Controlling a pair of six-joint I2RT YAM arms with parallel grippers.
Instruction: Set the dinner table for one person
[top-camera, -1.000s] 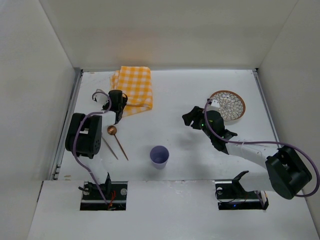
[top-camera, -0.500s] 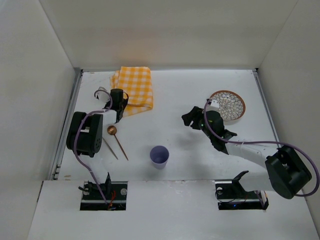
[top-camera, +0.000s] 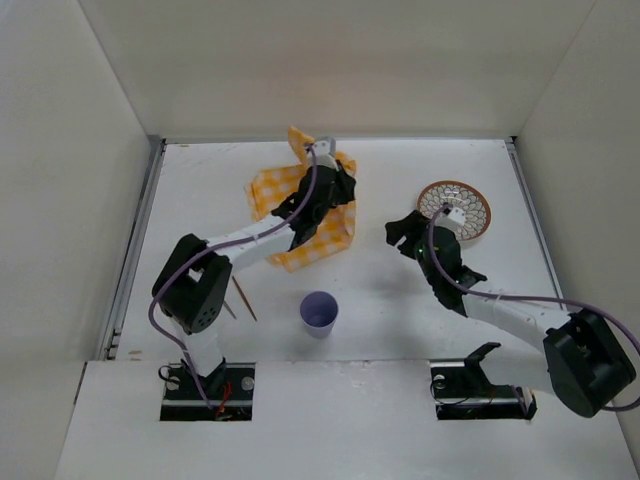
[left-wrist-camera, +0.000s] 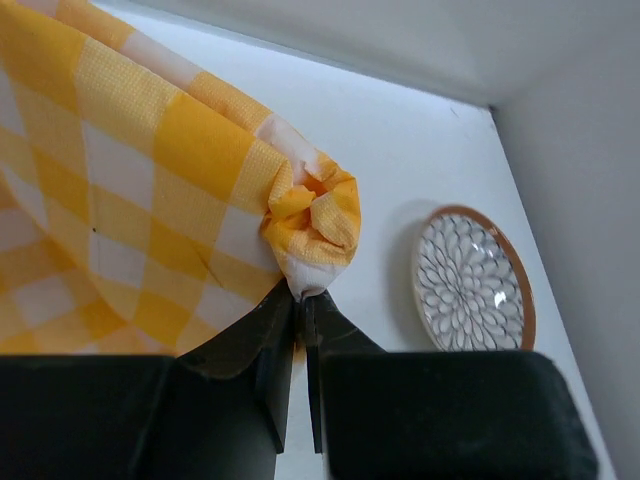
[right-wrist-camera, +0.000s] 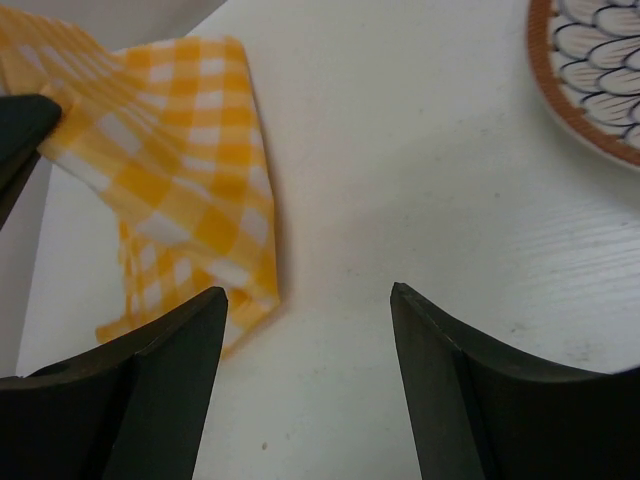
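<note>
Early stage: left jaws clamped on the yellow-and-white checked cloth mat (top-camera: 322, 240), held above the white matte tabletop (top-camera: 400, 170) at upper centre; right jaws apart, empty. Patterned round plate (top-camera: 455, 208), right, and lilac cup (top-camera: 319, 311), lower centre, lie unarranged.

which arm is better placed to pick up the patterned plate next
Probably right: the right fingers stand open and empty, the plate close beside them, while the left fingers are pinched shut on the checked cloth.
</note>
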